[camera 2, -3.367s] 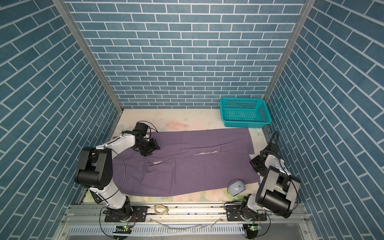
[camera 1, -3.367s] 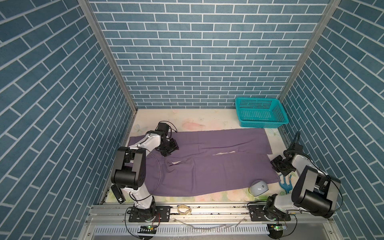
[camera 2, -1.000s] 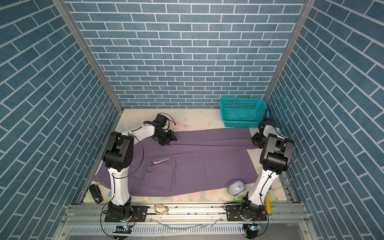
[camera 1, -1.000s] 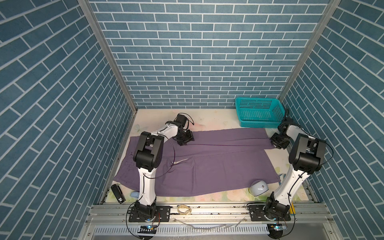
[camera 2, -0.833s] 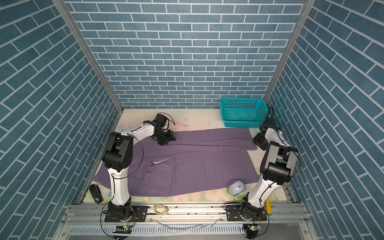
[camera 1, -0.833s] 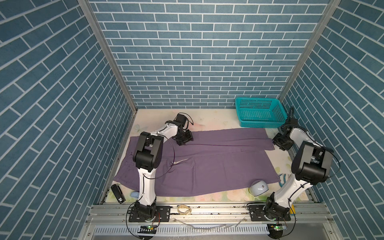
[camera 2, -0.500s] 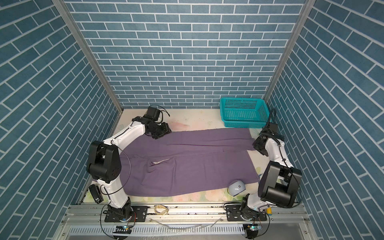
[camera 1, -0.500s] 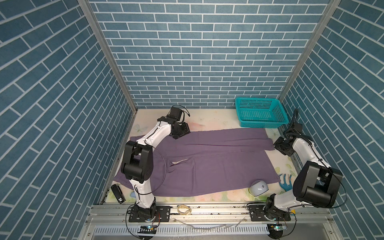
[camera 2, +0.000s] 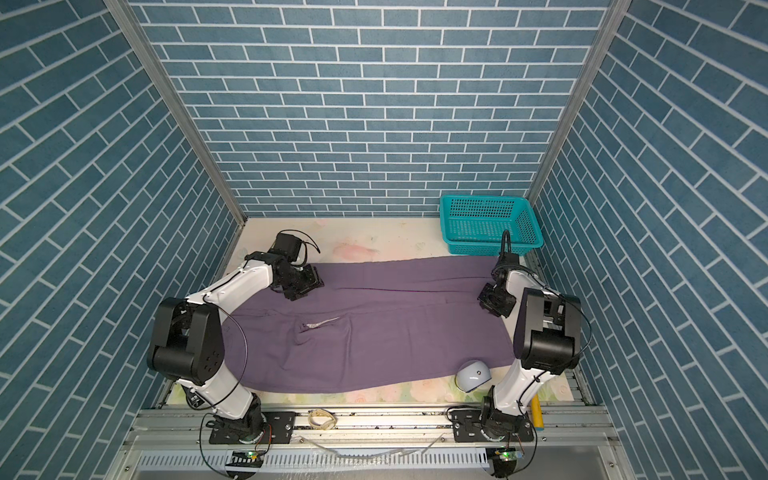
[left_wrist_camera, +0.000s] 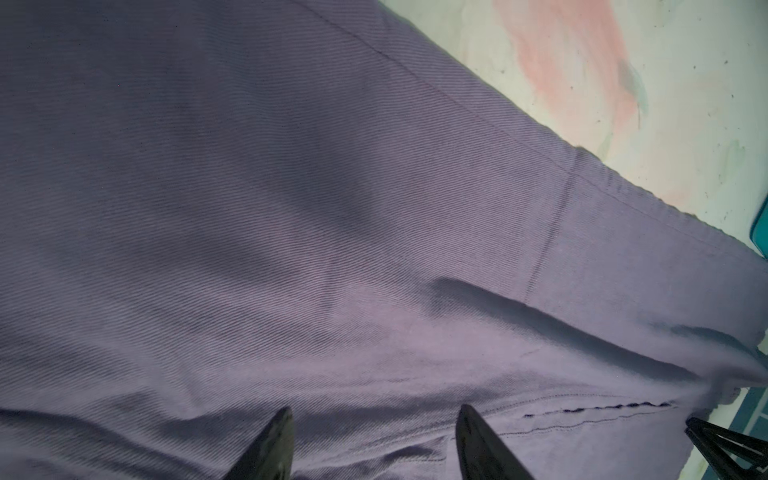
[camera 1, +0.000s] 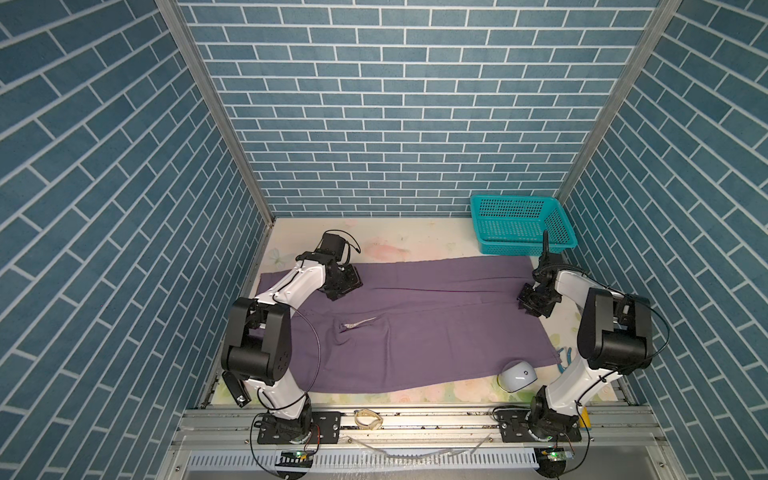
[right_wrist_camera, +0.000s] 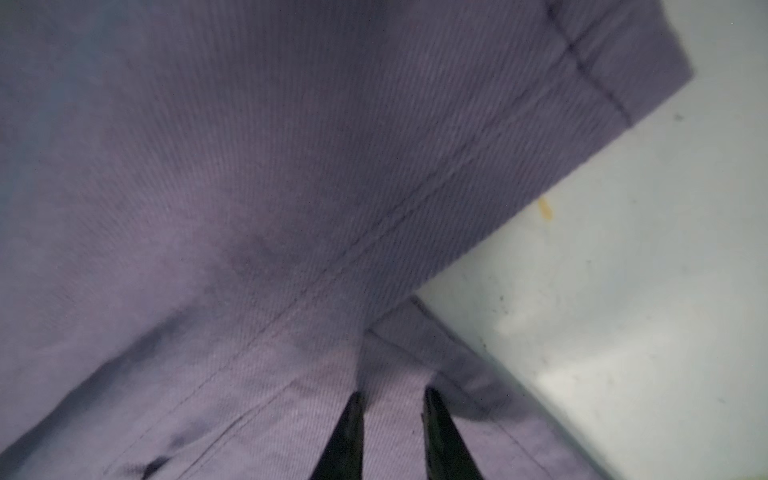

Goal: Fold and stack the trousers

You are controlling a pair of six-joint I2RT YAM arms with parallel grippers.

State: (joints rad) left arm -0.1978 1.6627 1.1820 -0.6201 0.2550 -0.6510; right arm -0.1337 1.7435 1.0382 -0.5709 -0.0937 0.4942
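Left pincer [camera 1: 346, 286] sits low over the far edge of the trousers [camera 1: 415, 328] near their left end; in the left wrist view its fingers [left_wrist_camera: 279, 432] stand well apart, purple cloth spread beyond them. Trousers lie flat across the floral desk [camera 1: 415, 237] in both top views, running left to right and covering most of it, with a small pucker and a narrow pale gap in the cloth left of middle. Right pincer [camera 1: 535, 303] is down at the right end, on the hemmed edge where the cloth meets bare desk; in the right wrist view its fingers [right_wrist_camera: 353, 419] show only a narrow gap, cloth seen in it; cannot tell if it is clamped. Teal basket [camera 1: 524, 248] stands in the far right corner, just beyond the cloth. Pale domed object [camera 1: 518, 376] rests at the near right hem
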